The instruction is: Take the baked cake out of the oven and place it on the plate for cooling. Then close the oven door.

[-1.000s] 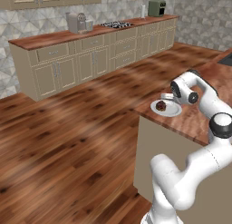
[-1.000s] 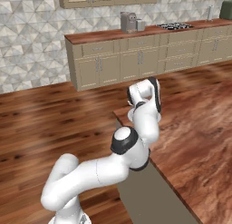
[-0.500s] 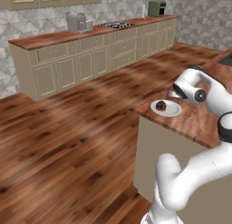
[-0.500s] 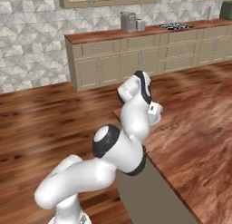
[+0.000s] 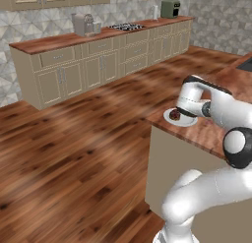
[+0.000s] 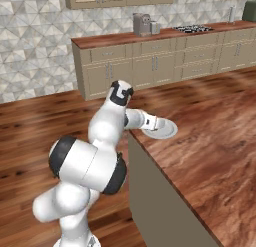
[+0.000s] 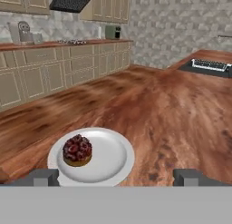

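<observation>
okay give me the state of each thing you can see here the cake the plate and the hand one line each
Cake: upright on the plate, left of centre, not held.
Plate: flat on the wooden counter, near its corner, carrying the cake.
Hand: open, fingers wide apart, empty, beside the plate.

A wooden island counter [image 5: 211, 131] stands near, across a plank floor [image 5: 74, 153] from far beige cabinets [image 5: 98, 60] bearing a cooktop [image 5: 126, 26] and a green toaster [image 5: 170, 8] farther right.
</observation>
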Robot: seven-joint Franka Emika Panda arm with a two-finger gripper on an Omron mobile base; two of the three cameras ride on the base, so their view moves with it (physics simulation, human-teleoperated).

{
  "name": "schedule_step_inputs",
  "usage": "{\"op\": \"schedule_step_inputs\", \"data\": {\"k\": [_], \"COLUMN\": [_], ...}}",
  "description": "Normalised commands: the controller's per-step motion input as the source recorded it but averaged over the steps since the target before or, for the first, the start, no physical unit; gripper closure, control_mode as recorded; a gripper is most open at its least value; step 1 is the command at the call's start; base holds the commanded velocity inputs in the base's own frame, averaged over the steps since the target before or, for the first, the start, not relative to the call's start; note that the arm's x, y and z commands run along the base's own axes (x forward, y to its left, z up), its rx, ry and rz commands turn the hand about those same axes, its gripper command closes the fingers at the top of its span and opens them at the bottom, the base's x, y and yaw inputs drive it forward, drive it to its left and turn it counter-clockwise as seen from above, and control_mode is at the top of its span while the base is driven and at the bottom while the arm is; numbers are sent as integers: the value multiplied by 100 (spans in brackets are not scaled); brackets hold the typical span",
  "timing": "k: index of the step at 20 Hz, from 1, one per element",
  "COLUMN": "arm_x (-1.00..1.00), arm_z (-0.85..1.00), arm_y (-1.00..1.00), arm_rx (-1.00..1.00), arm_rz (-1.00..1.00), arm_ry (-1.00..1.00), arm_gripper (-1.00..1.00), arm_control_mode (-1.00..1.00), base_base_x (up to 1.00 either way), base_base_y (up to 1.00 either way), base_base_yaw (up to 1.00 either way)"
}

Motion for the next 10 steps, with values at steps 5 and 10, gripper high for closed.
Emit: {"op": "schedule_step_inputs", "data": {"k": [5,10], "arm_x": [-87,-75], "arm_z": [19,19], "arm_y": [15,1], "arm_rx": [-6,-1], "arm_rz": [-3,0], "arm_ry": [0,0], "arm_gripper": [-100,-100], "arm_control_mode": [-100,-100], "base_base_x": [0,0], "base_base_y": [0,0], "base_base_yaw": [0,0]}}
